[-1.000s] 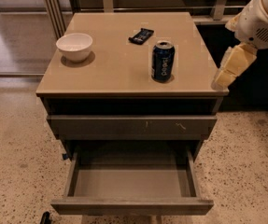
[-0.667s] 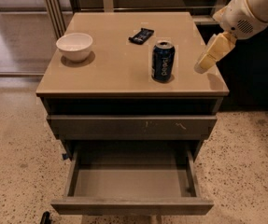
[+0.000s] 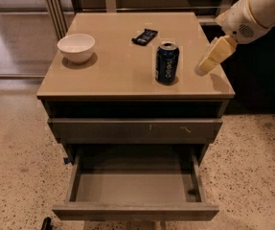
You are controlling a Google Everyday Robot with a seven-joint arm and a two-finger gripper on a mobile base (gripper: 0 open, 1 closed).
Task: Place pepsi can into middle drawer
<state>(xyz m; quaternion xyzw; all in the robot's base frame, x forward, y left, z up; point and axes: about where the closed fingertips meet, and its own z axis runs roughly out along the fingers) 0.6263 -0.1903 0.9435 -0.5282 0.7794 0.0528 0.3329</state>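
Presently logged, left to right. At left of bench (image 3: 113, 78): white bowl (image 3: 76, 47), well apart from everything else, no marking seen. Towards rear centre: flat dark snack wrapper (image 3: 144, 36), print too small to read. Right of centre, near front edge: pepsi can (image 3: 167, 63), upright on bench top, dark blue with silver top, pale lettering down its side, taken as the brand mark but not legible letter by letter. Just right of can, apart from it: claw (image 3: 205, 67), pale yellow, at can height above bench's right edge, carrying nothing; wide or narrow, cannot tell. Below bench: closed upper drawer front (image 3: 134, 128) with small pale scratches, no writing; beneath it, middle drawer (image 3: 134, 211) pulled well out, floor bare, front plain and unmarked. Risks as judged: with a sideways approach from this angle, likely nudge of can leftwards or a tip-over before any grip, owing to tall narrow shape on smooth bench; once toppled, possible roll off front edge. With a weak or high grip, slip during carry. During lowering, possible knock against bench lip or closed upper front. With release too far forward, strike on drawer's front wall and fall to floor.
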